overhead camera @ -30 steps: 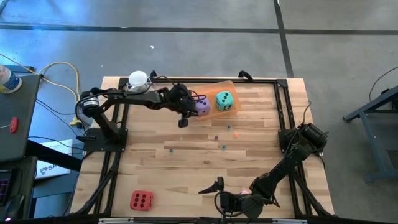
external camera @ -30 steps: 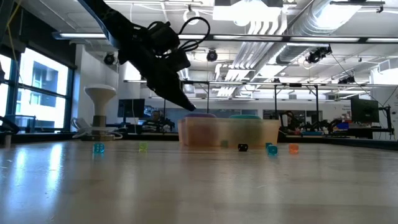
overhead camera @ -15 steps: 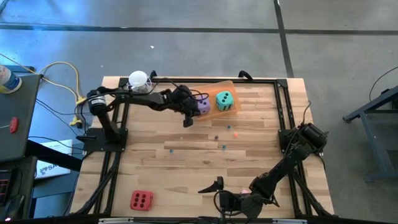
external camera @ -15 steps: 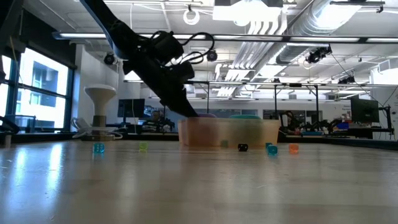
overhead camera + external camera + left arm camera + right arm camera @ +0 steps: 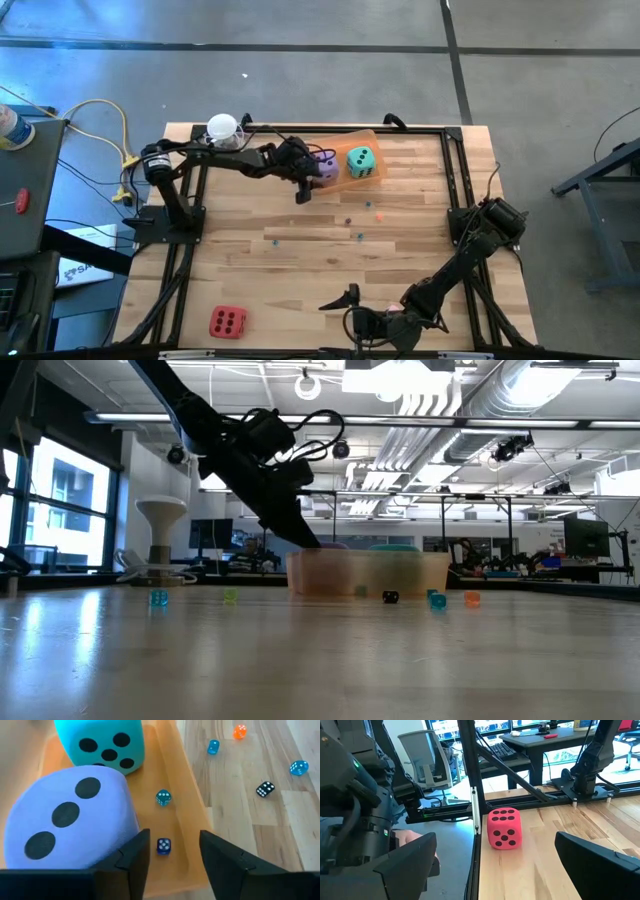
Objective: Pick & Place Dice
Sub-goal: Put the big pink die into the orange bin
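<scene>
Purple soft die (image 5: 70,820), three pips up, sits beside teal soft die (image 5: 100,742) in translucent orange tray (image 5: 175,785); left gripper (image 5: 170,852) spread, empty, at tray's rim.

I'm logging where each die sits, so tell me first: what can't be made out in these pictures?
- Pink thing: no view shows it clearly; only a pink sliver under the right gripper in the high view.
- Purple die: lower part hidden by the left gripper in the left wrist view; left gripper partly covers it from above.
- Teal die: in the low view, blurred behind the orange tray wall.
- Small dice: pips too small in the high view.
</scene>
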